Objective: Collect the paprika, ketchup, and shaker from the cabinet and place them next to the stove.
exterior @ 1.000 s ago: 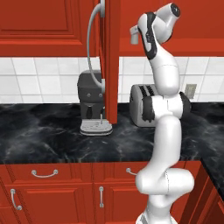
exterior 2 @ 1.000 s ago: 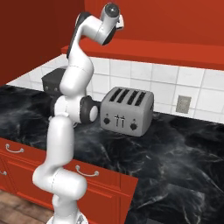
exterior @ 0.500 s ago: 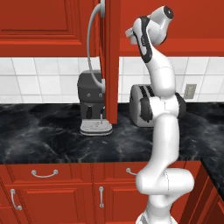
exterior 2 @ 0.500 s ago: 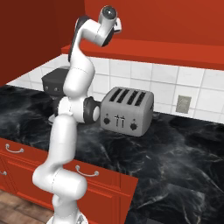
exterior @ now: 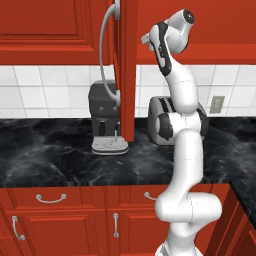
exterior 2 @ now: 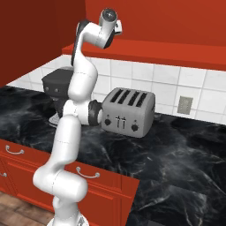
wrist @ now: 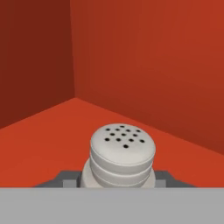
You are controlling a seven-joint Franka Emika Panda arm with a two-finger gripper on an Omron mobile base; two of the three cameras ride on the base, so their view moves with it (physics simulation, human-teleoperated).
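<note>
One shaker [wrist: 122, 153] sits right in front of my hand, at six o'clock in my hand view, upright on the red floor of the cabinet [wrist: 144, 65]. My two finger pads [wrist: 65, 178] show as grey blocks on either side of its base, snug against it — I am clenched on the shaker.

It is a pale grey cylinder with stepped rings round the body and a rounded cap dotted with small dark holes. Behind it, from ten to two o'clock, two red walls meet in a corner.

From the base cameras my arm [exterior: 182, 150] reaches up into the cabinet past the edge of its one open door [exterior: 127, 70], which carries one long curved silver handle [exterior: 106, 55].

Below lies a black marbled counter [exterior 2: 176, 150]. On it I count one grey four-slot toaster [exterior 2: 128, 111] just behind my elbow and one dark coffee machine [exterior: 104, 117] at nine o'clock from it. White tiles [exterior 2: 154, 79] back the counter, with one wall socket [exterior 2: 184, 104]. Under the counter run red drawers and doors [exterior: 55, 220] with silver pulls.
</note>
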